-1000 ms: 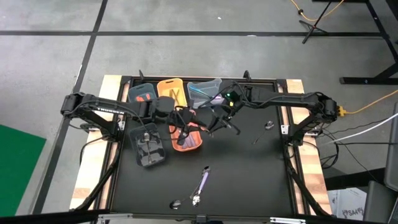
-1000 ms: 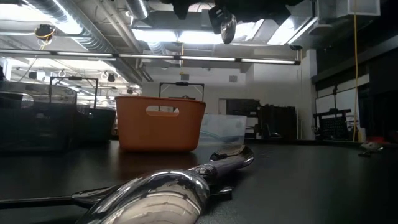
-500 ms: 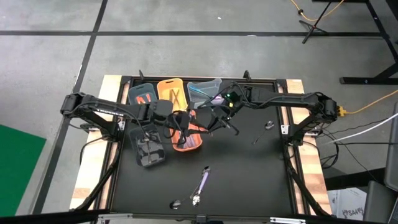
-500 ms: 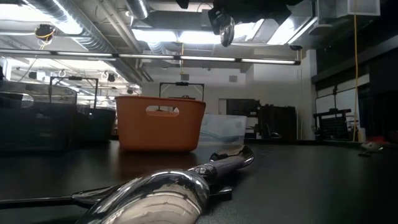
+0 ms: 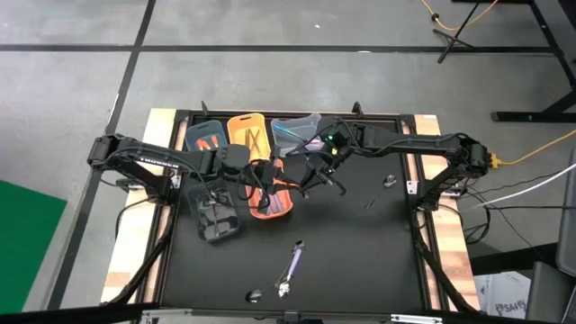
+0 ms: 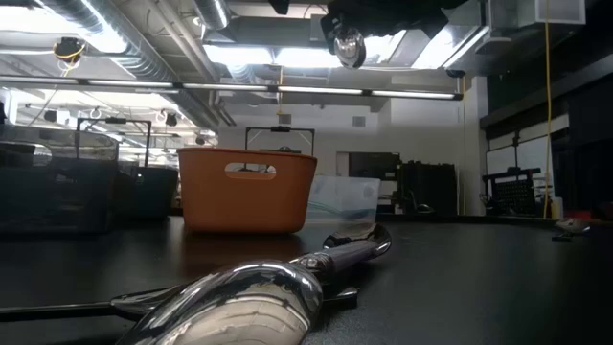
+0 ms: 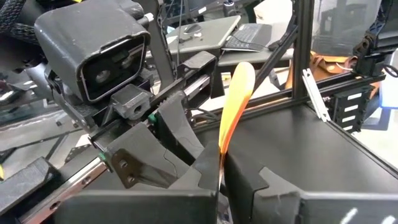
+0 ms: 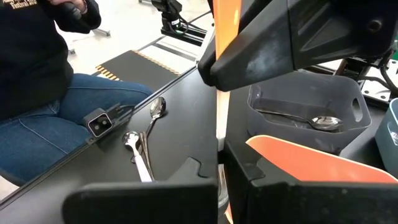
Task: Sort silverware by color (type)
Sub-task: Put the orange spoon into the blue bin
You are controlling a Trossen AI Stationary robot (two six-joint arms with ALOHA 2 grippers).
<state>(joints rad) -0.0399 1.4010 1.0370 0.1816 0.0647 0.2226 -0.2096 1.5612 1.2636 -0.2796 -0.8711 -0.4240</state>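
An orange-red spoon (image 7: 233,102) stands up between both grippers, above the orange bin (image 5: 270,202) at mid-table. My left gripper (image 7: 221,171) is shut on it, and its orange handle end sticks out past the fingers. My right gripper (image 8: 217,165) meets it from the other side, its fingers shut to a thin slit. In the high view the left gripper (image 5: 261,178) and right gripper (image 5: 308,180) face each other. The low view shows a spoon bowl (image 6: 350,45) high up. A purple spoon (image 5: 292,263) lies flat near the table's near edge. My left gripper pinches the orange spoon's handle (image 7: 222,152) between its two fingers, the spoon running on along them. The spoon is lifted clear, handle end free. My right gripper is shut on a thin strip (image 8: 218,177) in line with the orange spoon (image 8: 224,18); which part it has cannot be told.
A grey bin (image 5: 216,214) with a silver spoon (image 8: 317,121) sits left of the orange one. Three bins (image 5: 247,133) line the far edge. Loose pieces lie at the right (image 5: 389,181) and near edge (image 5: 256,294). A seated person (image 8: 50,74) is beyond the near edge.
Both grippers have stayed over the orange bin. In the low view the raised spoon bowl has turned, from narrow and edge-on to rounder and face-on.
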